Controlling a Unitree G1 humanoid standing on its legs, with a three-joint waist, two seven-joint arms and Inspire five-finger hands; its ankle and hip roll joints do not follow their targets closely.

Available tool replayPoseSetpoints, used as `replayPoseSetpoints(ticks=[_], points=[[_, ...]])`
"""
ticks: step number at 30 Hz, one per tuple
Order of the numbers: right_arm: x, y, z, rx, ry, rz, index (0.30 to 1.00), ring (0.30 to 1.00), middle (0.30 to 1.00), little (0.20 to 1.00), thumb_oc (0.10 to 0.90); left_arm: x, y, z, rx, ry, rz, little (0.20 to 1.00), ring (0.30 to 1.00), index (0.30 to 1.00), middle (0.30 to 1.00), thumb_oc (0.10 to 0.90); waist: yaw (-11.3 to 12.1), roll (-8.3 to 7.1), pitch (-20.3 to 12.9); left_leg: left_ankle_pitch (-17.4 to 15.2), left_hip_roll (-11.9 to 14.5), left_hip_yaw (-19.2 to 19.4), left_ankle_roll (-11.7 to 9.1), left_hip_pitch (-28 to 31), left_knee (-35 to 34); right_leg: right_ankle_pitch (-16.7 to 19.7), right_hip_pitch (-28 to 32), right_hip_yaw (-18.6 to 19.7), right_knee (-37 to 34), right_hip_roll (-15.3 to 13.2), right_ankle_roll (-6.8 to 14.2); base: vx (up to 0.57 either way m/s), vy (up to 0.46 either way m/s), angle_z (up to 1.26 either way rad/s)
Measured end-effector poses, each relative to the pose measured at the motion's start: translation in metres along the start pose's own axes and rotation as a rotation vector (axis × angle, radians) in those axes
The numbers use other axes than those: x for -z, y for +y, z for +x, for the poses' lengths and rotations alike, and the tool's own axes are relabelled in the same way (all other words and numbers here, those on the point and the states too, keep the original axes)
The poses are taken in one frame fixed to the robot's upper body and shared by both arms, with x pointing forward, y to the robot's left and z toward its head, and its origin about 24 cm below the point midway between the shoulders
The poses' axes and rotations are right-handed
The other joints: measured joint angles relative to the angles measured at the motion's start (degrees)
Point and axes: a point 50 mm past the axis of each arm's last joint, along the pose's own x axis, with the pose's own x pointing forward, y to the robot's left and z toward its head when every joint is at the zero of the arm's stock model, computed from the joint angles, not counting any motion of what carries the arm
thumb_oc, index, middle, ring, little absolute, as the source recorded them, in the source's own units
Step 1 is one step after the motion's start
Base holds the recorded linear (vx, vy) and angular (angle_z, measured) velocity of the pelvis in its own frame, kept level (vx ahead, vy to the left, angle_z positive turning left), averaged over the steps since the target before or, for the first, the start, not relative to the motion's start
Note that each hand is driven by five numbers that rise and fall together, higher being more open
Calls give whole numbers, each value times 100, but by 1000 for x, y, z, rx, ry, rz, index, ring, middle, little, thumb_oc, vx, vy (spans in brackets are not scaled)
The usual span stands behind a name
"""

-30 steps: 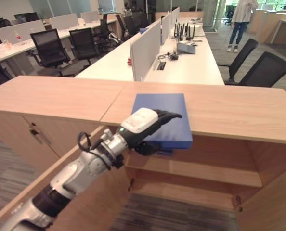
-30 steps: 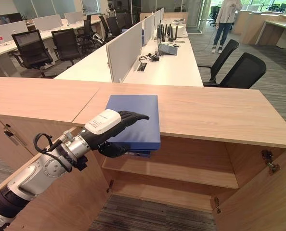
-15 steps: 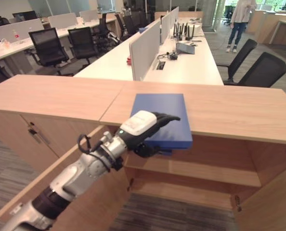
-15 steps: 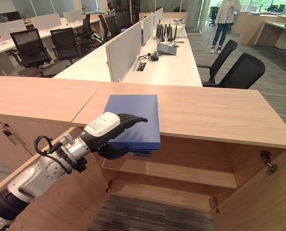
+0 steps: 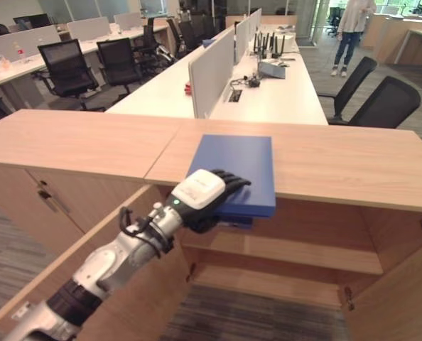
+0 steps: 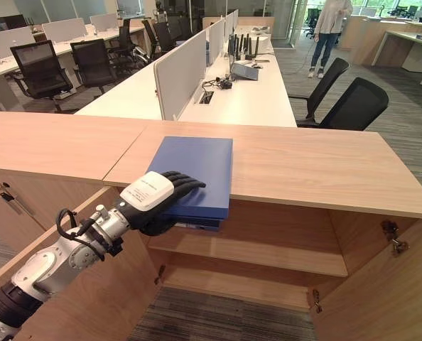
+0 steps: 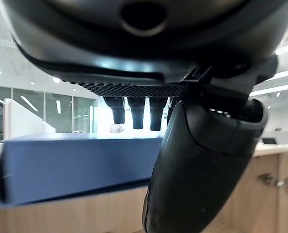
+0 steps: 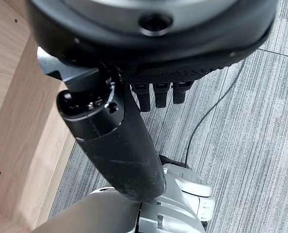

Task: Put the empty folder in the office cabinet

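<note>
Wooden cabinet top (image 6: 325, 167), blue folder (image 6: 197, 170) overhanging, left hand (image 6: 158, 195) open around its edge, fingers above, thumb beneath

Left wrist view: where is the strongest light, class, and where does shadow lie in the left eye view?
Left wrist view: bright backlight past the fingers, above the flat blue folder, leaves the left hand dark. Left eye view: shadow lies inside the open wooden cabinet, under its top.

An open-plan office: long white desks (image 5: 278, 96) with divider screens (image 5: 212, 69), black mesh chairs (image 5: 69, 65), and low wooden cabinets (image 5: 90, 142).
</note>
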Motion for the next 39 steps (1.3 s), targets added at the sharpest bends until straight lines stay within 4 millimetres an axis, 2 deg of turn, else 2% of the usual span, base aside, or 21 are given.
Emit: replayPoseSetpoints(ticks=[4, 8, 21, 22, 23, 29, 31, 34, 39], points=[[-1, 0, 0, 7, -5, 0, 900, 900, 900, 900, 800, 11, -6, -1, -16, 47, 102, 900, 900, 900, 900, 800, -5, -11, -7, 0, -1, 5, 0, 1, 0, 2, 0, 5, 0, -2, 1, 0, 0, 0], [-1, 0, 0, 8, -4, 0, 900, 900, 900, 900, 800, 12, -6, -1, -20, 49, 151, 900, 900, 900, 900, 800, -1, -12, -7, 0, -2, 7, 1, 1, 0, 3, 0, 8, 0, -3, 2, 0, 0, 0], [-1, 1, 0, 11, -4, 1, 900, 900, 900, 900, 800, 12, -7, -1, -21, 52, 152, 900, 900, 900, 900, 800, -1, -43, -23, 0, -1, 10, 1, 9, 0, 3, 6, 13, 0, -2, 2, 0, 0, 0], [-1, 2, 0, 11, -4, 1, 900, 900, 900, 900, 800, 12, -7, -1, -22, 52, 151, 618, 618, 618, 618, 612, -3, -44, -24, 0, -1, 11, 1, 11, 0, 4, 7, 14, 0, -2, 2, 0, 0, 0], [-1, 2, 0, 11, -4, 1, 900, 900, 900, 900, 800, 12, -8, -1, -23, 55, 150, 305, 305, 305, 305, 403, -4, -45, -24, -1, -1, 14, 1, 16, 0, 4, 10, 17, 0, -2, 3, 0, 0, 0], [0, 3, 0, 11, -2, 2, 900, 900, 900, 900, 800, 17, -13, 3, -112, 112, 121, 300, 300, 300, 300, 400, -16, -61, -76, -2, 6, 30, -1, 31, -1, 9, 21, 35, 0, 3, 0, 10, -1, 0], [1, 3, 0, 11, 1, 2, 900, 900, 900, 900, 800, 16, -13, 7, -132, 114, 157, 300, 300, 300, 300, 400, -18, -74, -119, -3, 6, 36, -1, 33, -1, 10, 21, 45, 0, 3, 0, -19, 0, -2], [-1, 2, 0, 23, -4, 2, 900, 900, 900, 900, 800, 22, -21, 7, -126, 149, 175, 300, 300, 300, 300, 400, -105, -19, -160, -3, 8, 73, 0, 37, -1, 27, 17, 80, 0, 2, 11, -3, 2, -4], [1, 0, 0, 35, 2, 5, 900, 900, 900, 900, 800, 29, -25, 8, -150, 206, 191, 300, 300, 300, 300, 400, -154, 32, -209, -2, 19, 100, -4, 36, -2, 45, 6, 101, 0, 6, 11, -7, 1, -3]])
